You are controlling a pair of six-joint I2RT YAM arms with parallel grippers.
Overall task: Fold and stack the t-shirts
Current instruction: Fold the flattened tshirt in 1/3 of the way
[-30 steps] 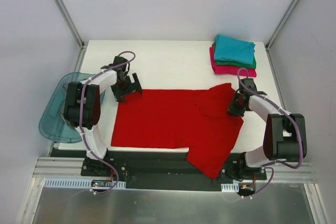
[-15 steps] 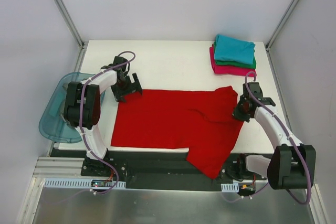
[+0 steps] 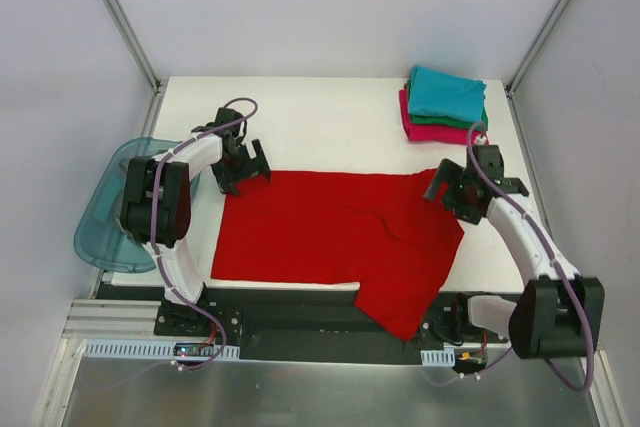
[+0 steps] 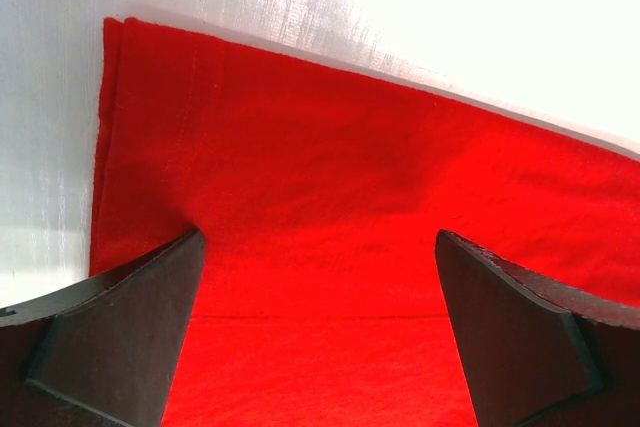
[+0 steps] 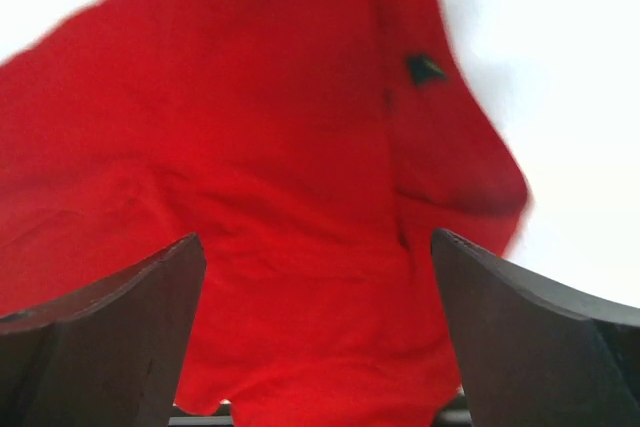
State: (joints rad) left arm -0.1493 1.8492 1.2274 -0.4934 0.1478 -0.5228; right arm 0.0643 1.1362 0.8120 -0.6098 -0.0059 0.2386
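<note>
The red t-shirt (image 3: 320,232) is laid out on the surface (image 3: 330,122); left claw (image 3: 245,175) and right claw (image 3: 449,193) are both spread wide at its far corners, nothing gripped.

right wrist: red t-shirt (image 5: 290,197) blurred, dark label (image 5: 425,69) unreadable | left wrist: cloth cut off by frame edges | top view: green t-shirt (image 3: 455,122), perhaps one layer, mostly under teal t-shirt (image 3: 447,92) | tub (image 3: 98,232) partly behind left arm (image 3: 160,202)
</note>
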